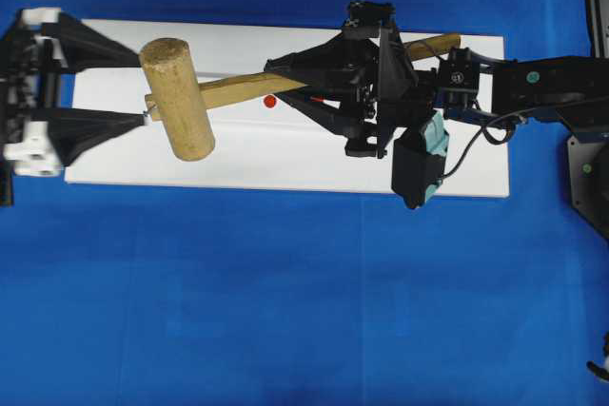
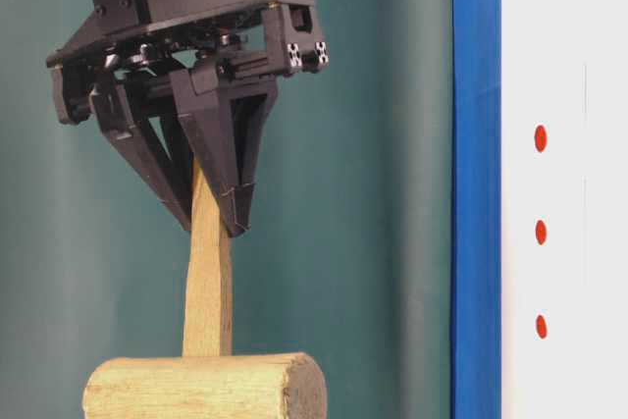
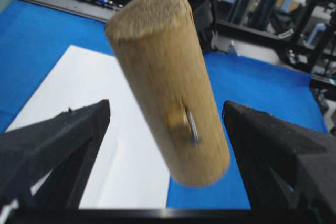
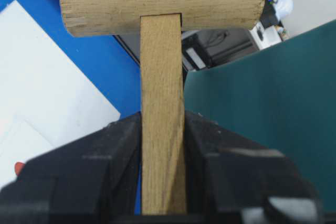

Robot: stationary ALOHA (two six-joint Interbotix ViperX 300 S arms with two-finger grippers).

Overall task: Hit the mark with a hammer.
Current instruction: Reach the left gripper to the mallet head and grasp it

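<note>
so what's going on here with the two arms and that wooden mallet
The right tool is shut on the handle of the hammer, holding it in the air over the white strip. The left tool is wide open with its fingers just short of the hammer's head, not gripping it. One red dot shows on the strip just beside the handle; the head is not over it, so no hit looks made yet.

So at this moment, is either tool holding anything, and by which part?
The right tool is shut on the hammer, gripping its handle. The left tool stands open just short of the head, holding nothing.
</note>
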